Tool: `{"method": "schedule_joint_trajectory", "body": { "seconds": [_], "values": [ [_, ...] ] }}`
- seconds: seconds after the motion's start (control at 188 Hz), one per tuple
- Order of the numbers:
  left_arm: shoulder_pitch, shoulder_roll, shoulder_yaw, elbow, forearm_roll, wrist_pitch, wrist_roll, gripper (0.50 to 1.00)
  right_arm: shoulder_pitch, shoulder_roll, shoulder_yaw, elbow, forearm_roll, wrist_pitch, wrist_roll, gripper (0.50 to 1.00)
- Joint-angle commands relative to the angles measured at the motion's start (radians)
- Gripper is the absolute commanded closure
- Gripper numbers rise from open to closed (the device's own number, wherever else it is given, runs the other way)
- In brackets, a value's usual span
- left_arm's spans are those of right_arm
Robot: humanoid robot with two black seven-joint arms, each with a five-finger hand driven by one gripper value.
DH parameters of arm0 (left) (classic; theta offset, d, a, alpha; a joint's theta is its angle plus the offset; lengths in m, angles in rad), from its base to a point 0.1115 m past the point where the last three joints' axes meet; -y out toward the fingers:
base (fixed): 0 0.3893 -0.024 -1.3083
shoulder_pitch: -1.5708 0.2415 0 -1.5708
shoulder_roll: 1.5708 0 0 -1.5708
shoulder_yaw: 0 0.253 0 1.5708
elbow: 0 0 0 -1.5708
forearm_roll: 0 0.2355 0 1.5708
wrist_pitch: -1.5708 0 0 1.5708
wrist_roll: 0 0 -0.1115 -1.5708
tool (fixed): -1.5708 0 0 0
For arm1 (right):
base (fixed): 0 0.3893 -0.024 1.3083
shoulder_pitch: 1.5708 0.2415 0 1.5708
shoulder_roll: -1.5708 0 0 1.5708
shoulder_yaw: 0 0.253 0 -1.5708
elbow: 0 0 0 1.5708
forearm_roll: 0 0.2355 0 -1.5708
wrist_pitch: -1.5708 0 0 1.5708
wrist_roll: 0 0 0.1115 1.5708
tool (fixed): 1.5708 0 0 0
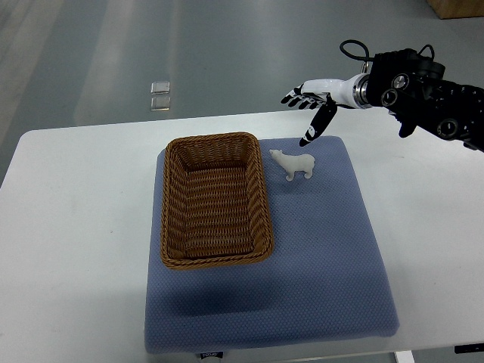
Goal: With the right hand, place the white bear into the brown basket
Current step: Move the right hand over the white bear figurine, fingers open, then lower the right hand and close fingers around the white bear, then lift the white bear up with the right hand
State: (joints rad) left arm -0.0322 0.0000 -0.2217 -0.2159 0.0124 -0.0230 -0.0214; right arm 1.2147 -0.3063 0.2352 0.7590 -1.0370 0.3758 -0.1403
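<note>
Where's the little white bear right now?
The bear stands on the blue mat, just right of the basket, with the right hand open above it.

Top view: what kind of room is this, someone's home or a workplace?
Probably a robotics lab or test room, not a home: a robot's right hand hangs over a plain white table where a blue mat holds only a brown basket and white bear.
</note>
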Motion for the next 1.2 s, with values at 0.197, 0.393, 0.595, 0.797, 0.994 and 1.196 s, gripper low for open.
{"method": "schedule_joint_trajectory", "body": {
  "seconds": [0.197, 0.393, 0.595, 0.797, 0.994, 1.196],
  "values": [
    [0.0, 0.0, -0.002, 0.0, 0.0, 0.0, 0.0, 0.5, -0.08, 0.021, 0.003, 0.0, -0.005, -0.044, -0.001, 0.574],
    [0.0, 0.0, -0.002, 0.0, 0.0, 0.0, 0.0, 0.5, -0.115, 0.047, -0.005, -0.001, -0.012, -0.086, 0.004, 0.579],
    [0.0, 0.0, -0.002, 0.0, 0.0, -0.002, 0.0, 0.5, -0.139, 0.064, -0.013, -0.01, -0.018, -0.132, 0.004, 0.589],
    [0.0, 0.0, -0.002, 0.0, 0.0, 0.0, 0.0, 0.5, -0.15, 0.064, -0.011, -0.01, -0.02, -0.143, 0.005, 0.685],
    [0.0, 0.0, -0.002, 0.001, 0.0, 0.0, 0.0, 0.5, -0.162, 0.064, -0.013, -0.01, -0.023, -0.155, 0.008, 0.752],
    [0.002, 0.0, -0.002, 0.004, 0.0, 0.0, 0.0, 0.5, -0.173, 0.064, -0.016, -0.01, -0.029, -0.164, 0.013, 0.877]
  ]
}}
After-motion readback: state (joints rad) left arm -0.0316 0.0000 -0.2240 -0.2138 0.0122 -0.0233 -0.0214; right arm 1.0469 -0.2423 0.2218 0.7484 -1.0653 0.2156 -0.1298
